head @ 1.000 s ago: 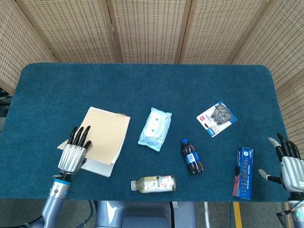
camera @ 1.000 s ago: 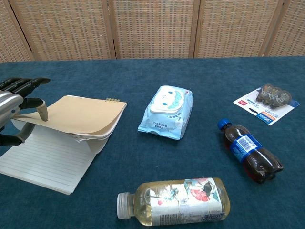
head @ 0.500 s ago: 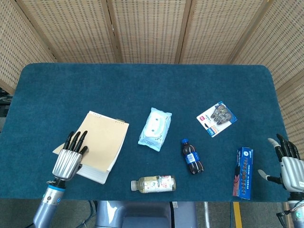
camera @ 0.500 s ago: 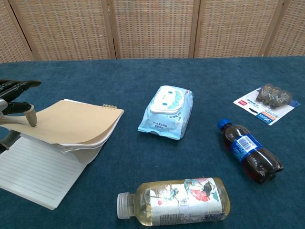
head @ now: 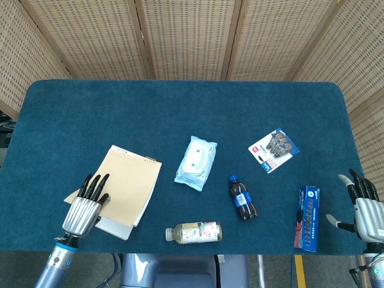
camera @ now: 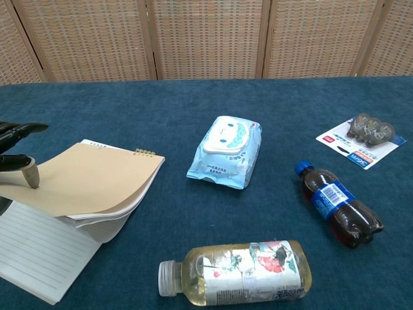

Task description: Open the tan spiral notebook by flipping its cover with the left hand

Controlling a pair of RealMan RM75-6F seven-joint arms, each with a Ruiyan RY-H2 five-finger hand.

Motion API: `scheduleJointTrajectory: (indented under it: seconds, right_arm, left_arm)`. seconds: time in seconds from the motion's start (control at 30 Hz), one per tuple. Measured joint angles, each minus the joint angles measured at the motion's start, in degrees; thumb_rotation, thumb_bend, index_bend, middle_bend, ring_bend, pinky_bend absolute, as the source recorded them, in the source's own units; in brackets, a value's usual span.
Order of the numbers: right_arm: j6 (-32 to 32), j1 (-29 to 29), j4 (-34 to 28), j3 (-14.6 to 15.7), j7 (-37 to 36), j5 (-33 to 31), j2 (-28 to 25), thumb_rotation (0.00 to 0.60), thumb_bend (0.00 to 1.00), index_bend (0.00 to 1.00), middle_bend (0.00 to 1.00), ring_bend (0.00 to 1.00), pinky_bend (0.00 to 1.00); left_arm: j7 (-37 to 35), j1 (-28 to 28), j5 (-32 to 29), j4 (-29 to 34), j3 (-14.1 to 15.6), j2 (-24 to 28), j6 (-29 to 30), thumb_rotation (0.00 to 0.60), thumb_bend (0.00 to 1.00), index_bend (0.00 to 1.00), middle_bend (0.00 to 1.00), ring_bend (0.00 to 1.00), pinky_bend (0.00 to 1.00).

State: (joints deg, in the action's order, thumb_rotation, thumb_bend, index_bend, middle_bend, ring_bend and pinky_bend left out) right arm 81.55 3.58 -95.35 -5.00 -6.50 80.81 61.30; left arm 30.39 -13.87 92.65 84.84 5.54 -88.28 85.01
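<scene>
The tan spiral notebook (head: 127, 186) lies at the front left of the blue table, its spiral edge at the far side. Its tan cover (camera: 87, 181) and some pages are lifted off the lined sheets (camera: 35, 255) below, as the chest view shows. My left hand (head: 84, 207) pinches the raised cover's near left corner, a fingertip (camera: 30, 177) pressing on top of it. My right hand (head: 365, 207) hovers open at the table's front right corner, holding nothing.
A white wipes pack (head: 195, 162) lies right of the notebook. A small cola bottle (head: 242, 197) and a clear bottle on its side (head: 194, 232) lie near the front. A blister card (head: 273, 149) and a blue box (head: 307, 217) lie to the right.
My left hand has drawn back toward the front left edge, dragging the notebook with it. The cover stays lifted, with more lined page sliding out of the chest view.
</scene>
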Motion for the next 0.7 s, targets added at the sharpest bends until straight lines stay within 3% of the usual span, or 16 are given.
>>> scheduleJointTrajectory:
  seconds: [0.7]
  right_arm:
    - [0.1, 0.0, -0.1, 0.0, 0.1, 0.0, 0.0, 0.6, 0.16, 0.11, 0.0, 0.0, 0.0]
  left_arm:
    - [-2.3, 5.2, 5.3, -0.3, 3.8, 3.0, 3.1, 0.6, 0.64, 0.84, 0.0, 0.0, 0.0]
